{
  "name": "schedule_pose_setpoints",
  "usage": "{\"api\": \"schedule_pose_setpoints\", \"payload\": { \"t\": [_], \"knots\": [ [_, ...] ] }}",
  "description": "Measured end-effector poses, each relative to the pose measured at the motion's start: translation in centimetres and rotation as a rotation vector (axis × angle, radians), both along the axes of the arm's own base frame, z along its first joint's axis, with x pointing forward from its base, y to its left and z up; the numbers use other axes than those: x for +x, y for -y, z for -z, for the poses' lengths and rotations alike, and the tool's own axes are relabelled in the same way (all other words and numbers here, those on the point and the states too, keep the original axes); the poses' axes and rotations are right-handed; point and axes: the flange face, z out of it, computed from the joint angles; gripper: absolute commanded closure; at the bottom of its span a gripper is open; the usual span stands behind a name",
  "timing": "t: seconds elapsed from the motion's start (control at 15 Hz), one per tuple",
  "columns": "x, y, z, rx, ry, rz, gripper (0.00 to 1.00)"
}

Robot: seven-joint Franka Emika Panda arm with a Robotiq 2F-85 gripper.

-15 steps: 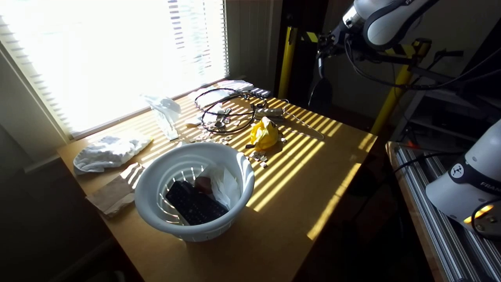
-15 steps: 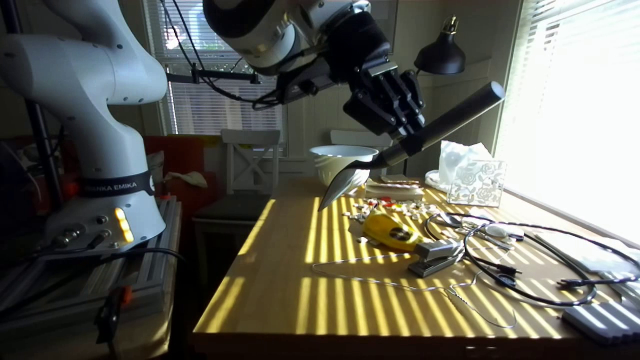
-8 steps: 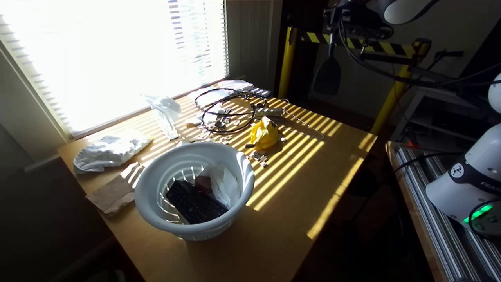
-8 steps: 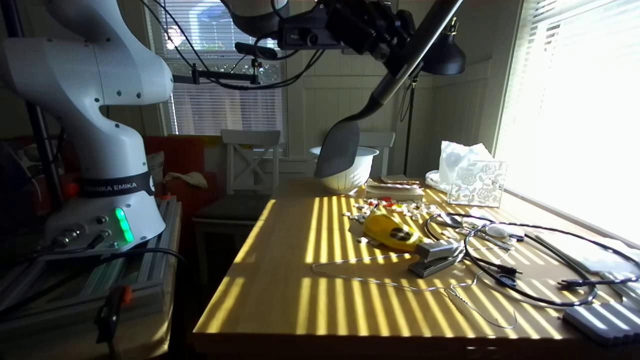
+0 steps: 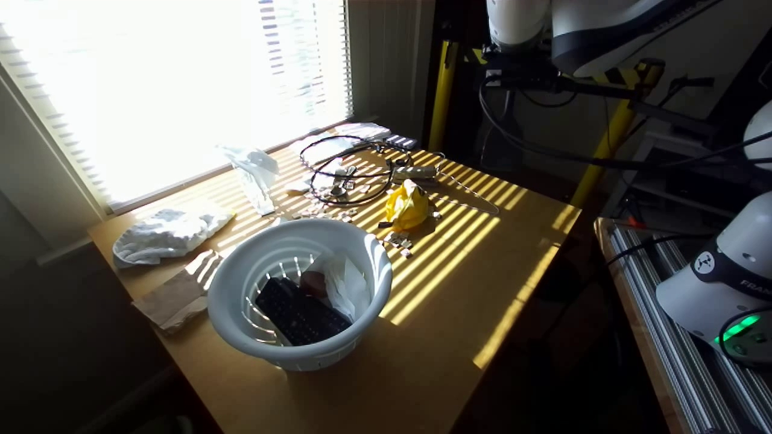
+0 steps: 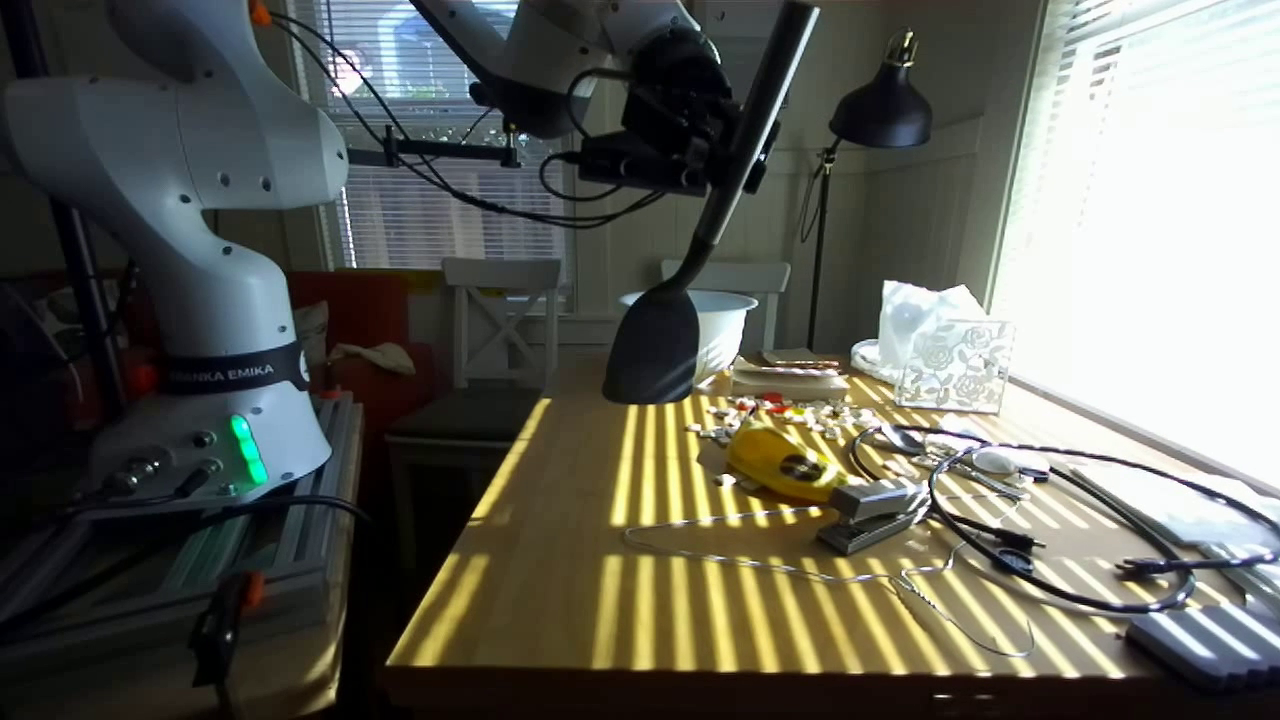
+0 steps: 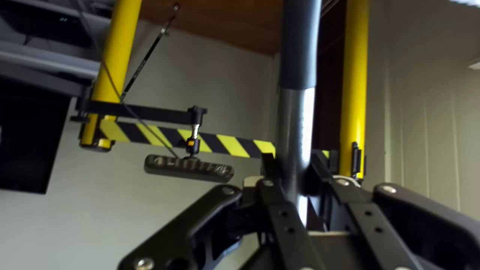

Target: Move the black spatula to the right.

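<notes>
The black spatula (image 6: 655,345) hangs in the air in an exterior view, blade down and handle tilted up to the right. In an exterior view its dark blade (image 5: 503,141) shows only faintly, beyond the table's far edge. My gripper (image 6: 735,155) holds it by the handle, above the blade. In the wrist view the grey and black handle (image 7: 298,75) runs upward between the two fingers of my gripper (image 7: 293,168), which press on it from both sides. The blade is out of the wrist view.
On the table (image 6: 540,600) are a yellow bag-like item (image 6: 785,462), a stapler (image 6: 872,515), bent wire (image 6: 740,562), a coiled black cable (image 6: 1085,600) and scattered small pieces. A white basket (image 5: 226,337) holds a black keyboard (image 5: 301,313). A black lamp (image 6: 880,110) stands behind.
The spatula has swung from a slant to nearly upright. It rose with the gripper, then came down and leftward in an exterior view. The base light turned from amber to green.
</notes>
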Motion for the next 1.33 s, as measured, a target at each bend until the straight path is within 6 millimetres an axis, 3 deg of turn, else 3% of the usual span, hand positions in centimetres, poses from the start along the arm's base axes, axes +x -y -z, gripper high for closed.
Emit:
{"api": "schedule_pose_setpoints", "payload": {
  "t": [0.4, 0.67, 0.73, 0.93, 1.0, 1.33],
  "knots": [
    [-0.9, 0.6, 0.7, -0.267, -0.197, 0.157, 0.94],
    [-0.9, 1.6, 1.3, -0.324, -0.2, 0.199, 0.94],
    [-0.7, 1.9, 1.5, -0.327, -0.181, 0.2, 0.76],
    [0.0, 2.3, 2.0, -0.279, -0.145, 0.188, 0.76],
    [0.0, 2.3, 2.0, -0.271, -0.141, 0.188, 0.94],
    [-0.8, 1.9, 1.6, -0.361, -0.118, 0.293, 0.94]
  ]
}}
